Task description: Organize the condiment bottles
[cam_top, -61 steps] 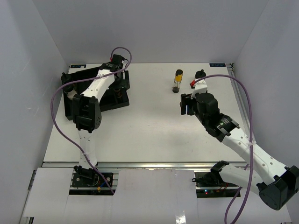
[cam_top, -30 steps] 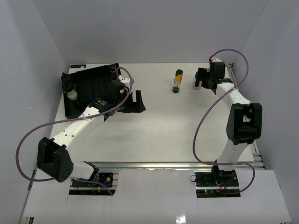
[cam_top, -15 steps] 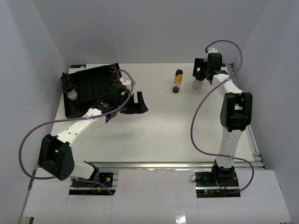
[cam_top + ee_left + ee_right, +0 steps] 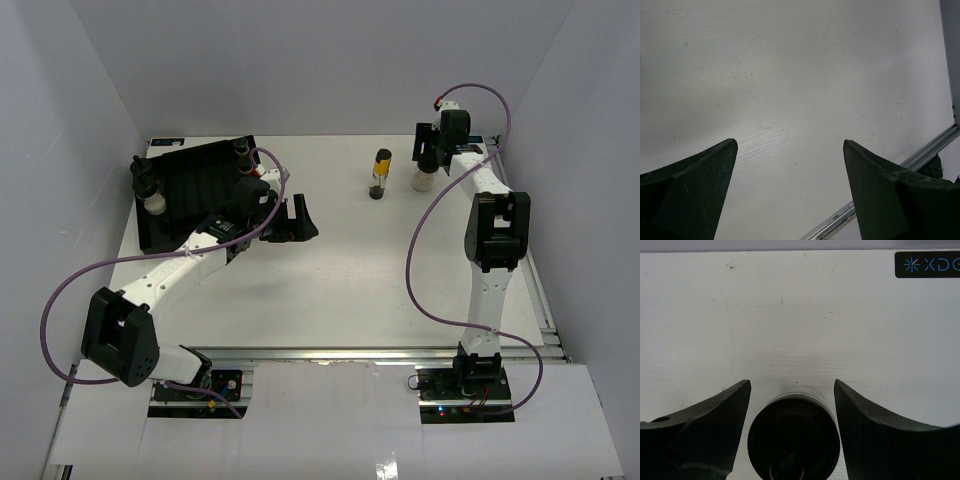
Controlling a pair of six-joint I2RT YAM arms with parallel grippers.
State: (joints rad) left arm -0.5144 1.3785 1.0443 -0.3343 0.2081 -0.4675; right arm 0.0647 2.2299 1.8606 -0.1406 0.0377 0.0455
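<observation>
A small pale jar [image 4: 423, 181] with a black cap [image 4: 794, 437] stands at the table's back right. My right gripper [image 4: 428, 163] hangs over it, open, one finger on each side of the cap [image 4: 791, 385], with no visible contact. A slim bottle with a yellow band [image 4: 381, 172] stands just to its left. My left gripper [image 4: 292, 221] is open and empty over bare table [image 4: 789, 142], right of the black ribbed tray [image 4: 195, 185]. Black-capped jars sit at the tray's left edge [image 4: 151, 198] and at its back right corner [image 4: 243, 152].
The enclosure's grey walls rise close behind and beside the table. A metal rail [image 4: 935, 145] runs along the table edge in the left wrist view. A dark label [image 4: 927, 264] lies on the table just beyond the jar.
My left arm has drawn back from the tray to the table right of it. My right arm has swung from mid-table to the back right jar and settled over it.
</observation>
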